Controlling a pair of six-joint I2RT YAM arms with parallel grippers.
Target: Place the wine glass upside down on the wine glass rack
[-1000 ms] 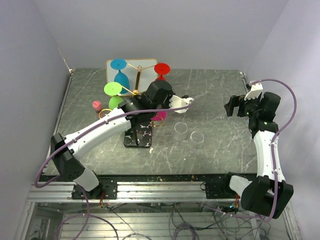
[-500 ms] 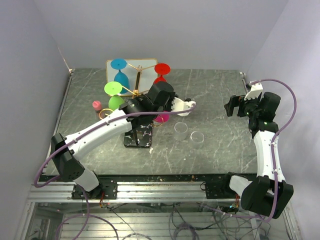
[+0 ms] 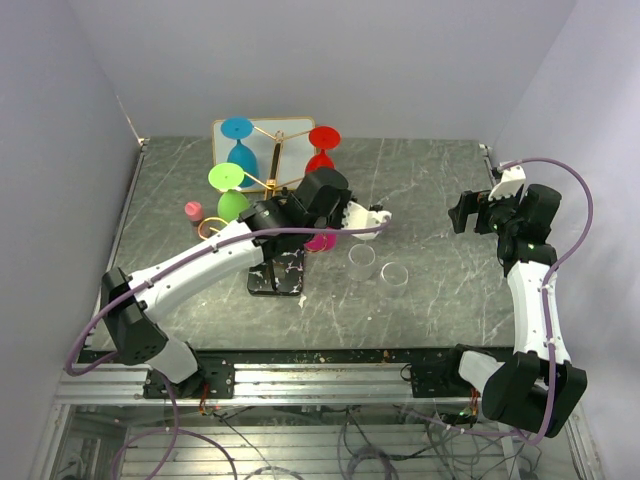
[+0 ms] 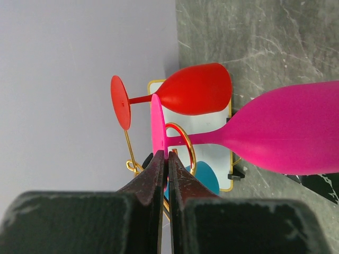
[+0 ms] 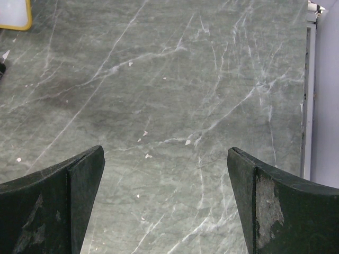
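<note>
In the left wrist view my left gripper (image 4: 168, 154) is shut on the thin foot of the magenta wine glass (image 4: 286, 132). The glass hangs upside down, and its stem passes by a gold scroll loop (image 4: 186, 138) of the wine glass rack. From above, the magenta wine glass (image 3: 320, 238) shows under my left wrist, beside the wine glass rack (image 3: 272, 182) on its black veined base (image 3: 277, 272). The wrist hides my left fingers there. My right gripper (image 3: 462, 212) hangs open over bare table at the right, with nothing between its fingers (image 5: 74, 196).
A blue glass (image 3: 238, 140), a green glass (image 3: 227, 180) and a red glass (image 3: 323, 140) hang on the rack. A white gold-rimmed tray (image 3: 290, 128) lies behind it. Two clear glasses (image 3: 361, 260) (image 3: 394, 274) lie on the table right of the base. A small pink object (image 3: 193, 210) sits to the left.
My left gripper has shifted slightly to the right and nearer with the magenta glass. The right arm has not moved.
</note>
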